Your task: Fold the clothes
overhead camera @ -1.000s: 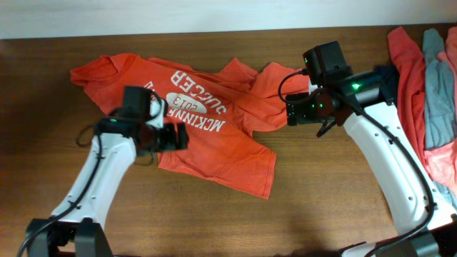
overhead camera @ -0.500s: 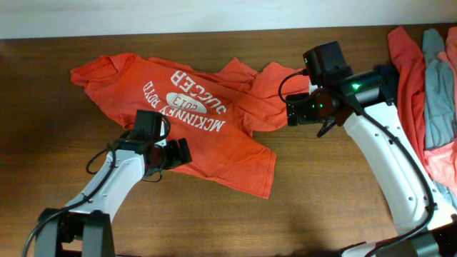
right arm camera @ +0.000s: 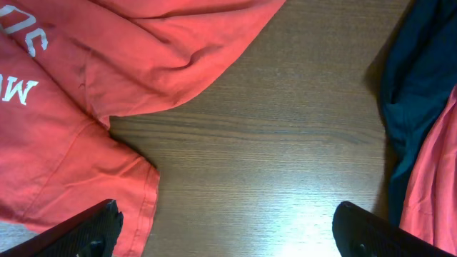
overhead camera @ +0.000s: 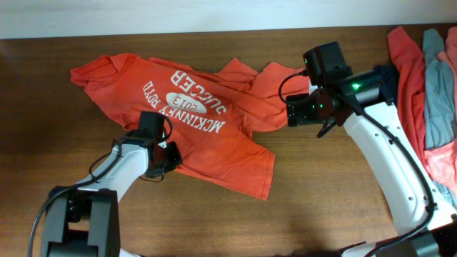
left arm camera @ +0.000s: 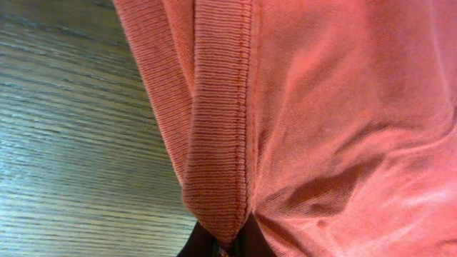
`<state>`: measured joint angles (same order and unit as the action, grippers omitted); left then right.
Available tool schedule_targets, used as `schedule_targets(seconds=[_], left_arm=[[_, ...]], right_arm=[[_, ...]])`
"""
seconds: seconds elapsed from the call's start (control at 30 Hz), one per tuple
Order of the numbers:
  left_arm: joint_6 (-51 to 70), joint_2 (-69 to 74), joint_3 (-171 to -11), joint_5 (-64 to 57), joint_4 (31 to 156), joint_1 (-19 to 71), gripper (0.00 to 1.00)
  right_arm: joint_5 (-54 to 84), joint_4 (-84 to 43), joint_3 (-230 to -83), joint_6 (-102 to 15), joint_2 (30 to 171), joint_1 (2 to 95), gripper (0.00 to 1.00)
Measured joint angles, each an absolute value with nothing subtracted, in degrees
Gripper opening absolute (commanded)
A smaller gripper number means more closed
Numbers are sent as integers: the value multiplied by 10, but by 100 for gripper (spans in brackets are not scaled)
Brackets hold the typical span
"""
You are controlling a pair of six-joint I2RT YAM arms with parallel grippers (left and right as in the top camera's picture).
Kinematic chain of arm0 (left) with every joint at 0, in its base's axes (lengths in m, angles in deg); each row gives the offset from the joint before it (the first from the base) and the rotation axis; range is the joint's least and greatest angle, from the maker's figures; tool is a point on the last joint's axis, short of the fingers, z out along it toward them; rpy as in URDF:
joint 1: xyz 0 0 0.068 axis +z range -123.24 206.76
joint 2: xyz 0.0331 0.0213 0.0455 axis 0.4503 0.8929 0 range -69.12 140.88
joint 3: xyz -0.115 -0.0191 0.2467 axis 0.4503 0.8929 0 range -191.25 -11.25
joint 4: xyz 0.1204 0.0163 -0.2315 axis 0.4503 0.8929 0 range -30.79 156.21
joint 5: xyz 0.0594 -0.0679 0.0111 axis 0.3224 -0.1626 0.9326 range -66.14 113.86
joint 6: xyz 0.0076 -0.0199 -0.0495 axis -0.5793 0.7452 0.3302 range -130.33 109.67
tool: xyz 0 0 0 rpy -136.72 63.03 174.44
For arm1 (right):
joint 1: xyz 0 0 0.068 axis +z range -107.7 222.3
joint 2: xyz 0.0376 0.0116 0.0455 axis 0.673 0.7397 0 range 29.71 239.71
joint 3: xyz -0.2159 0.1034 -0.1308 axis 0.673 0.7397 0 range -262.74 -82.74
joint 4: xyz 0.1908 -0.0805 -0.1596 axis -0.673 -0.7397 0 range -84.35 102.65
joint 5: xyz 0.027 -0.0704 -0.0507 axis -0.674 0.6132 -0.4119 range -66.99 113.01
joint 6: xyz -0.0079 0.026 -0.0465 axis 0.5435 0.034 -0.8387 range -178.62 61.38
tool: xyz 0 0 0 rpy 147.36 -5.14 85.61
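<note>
The orange-red T-shirt (overhead camera: 200,121) with white lettering lies spread on the wooden table (overhead camera: 43,164), crumpled toward its right sleeve. My left gripper (overhead camera: 170,157) is at the shirt's near left edge. In the left wrist view the ribbed hem (left arm camera: 218,157) runs down into the left gripper (left arm camera: 232,248), which is shut on it. My right gripper (overhead camera: 307,123) hangs open beside the right sleeve. Its fingertips (right arm camera: 93,228) stand wide apart over bare wood, with the shirt's edge (right arm camera: 86,143) by the left one and nothing between them.
A pile of other clothes lies at the table's right edge: red (overhead camera: 407,64), grey-blue (overhead camera: 435,78), pink (overhead camera: 446,146) and navy (overhead camera: 389,75). The navy cloth (right arm camera: 414,93) shows right of the right gripper. A pale wall (overhead camera: 214,14) borders the far side.
My left gripper slid toward the near edge of the shirt and shut on its hem. The right arm and the shirt stayed put.
</note>
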<state>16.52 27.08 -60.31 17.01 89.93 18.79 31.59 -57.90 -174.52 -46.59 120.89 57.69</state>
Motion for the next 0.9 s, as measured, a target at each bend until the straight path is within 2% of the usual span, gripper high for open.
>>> schedule_targets(seconds=[0.13,0.3,0.4,0.47,0.5,0.53,0.67,0.8,0.9], left_arm=[[165,270,-610,203,931,218,0],[143,269,-653,262,949,321,1],[133,265,-698,274,946,377,33],[129,261,-725,278,945,411,77],[128,258,-735,279,947,427,93],[126,256,-741,277,953,438,99],[126,252,-747,246,1030,455,99],[126,252,-747,199,1149,445,99],[124,252,-745,182,1193,426,99]], right_arm=[[316,-579,-1745,-466,1209,577,99],[316,-579,-1745,-466,1209,577,99],[316,-579,-1745,-466,1209,577,99],[316,-579,-1745,-466,1209,577,98],[316,-579,-1745,-466,1209,577,99],[316,-579,-1745,-466,1209,577,98],[316,-579,-1745,-466,1209,577,99],[316,-580,-1745,-466,1209,577,99],[316,-580,-1745,-468,1209,577,99]])
